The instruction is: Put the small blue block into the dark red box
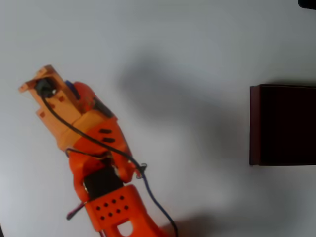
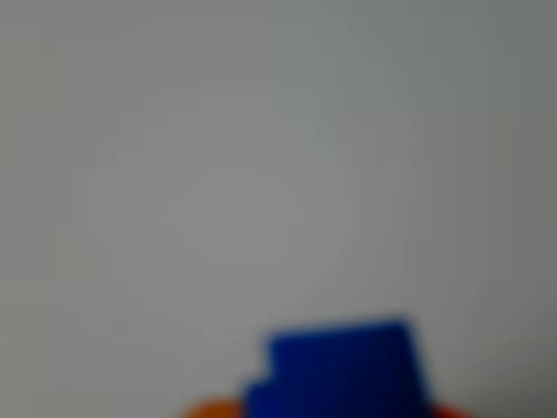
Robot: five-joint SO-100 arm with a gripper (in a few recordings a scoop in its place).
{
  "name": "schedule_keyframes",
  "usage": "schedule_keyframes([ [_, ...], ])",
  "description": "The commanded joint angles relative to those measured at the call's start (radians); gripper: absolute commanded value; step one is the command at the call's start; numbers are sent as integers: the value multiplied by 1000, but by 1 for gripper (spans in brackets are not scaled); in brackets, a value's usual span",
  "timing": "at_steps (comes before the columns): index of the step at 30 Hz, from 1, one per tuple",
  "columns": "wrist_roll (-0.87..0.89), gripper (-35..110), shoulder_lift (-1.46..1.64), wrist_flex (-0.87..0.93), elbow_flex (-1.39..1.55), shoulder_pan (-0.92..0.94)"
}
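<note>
My gripper (image 1: 58,85) sits far left of the dark red box (image 1: 282,124), well apart | small blue block (image 2: 341,373) blurred at the wrist view's bottom edge, orange just beside it | jaw opening or grip: can't tell | white table (image 1: 187,54) between me and box

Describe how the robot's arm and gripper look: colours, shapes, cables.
The arm is bright orange plastic with paler orange parts near the gripper. A black motor block sits in it, above a plate with round holes. A thin black cable runs along it, and a blue one trails off below.
</note>
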Motion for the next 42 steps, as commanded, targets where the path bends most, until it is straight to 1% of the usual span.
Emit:
schedule_keyframes([
  [1,-104,0,106,221,-94,43],
  [4,-206,0,133,472,-172,129],
  [6,-279,0,175,581,-179,210],
  [11,-443,0,364,681,-54,469],
  [14,-568,0,439,686,2,647],
  [17,-676,0,436,681,3,813],
  [20,-746,0,370,647,-18,936],
  [22,-756,0,298,621,-44,997],
  [30,-802,0,41,468,-161,1147],
  [36,-842,0,-252,477,-399,1216],
  [39,-868,0,-348,476,-477,1233],
  [42,-861,7,-414,476,-514,1252],
])
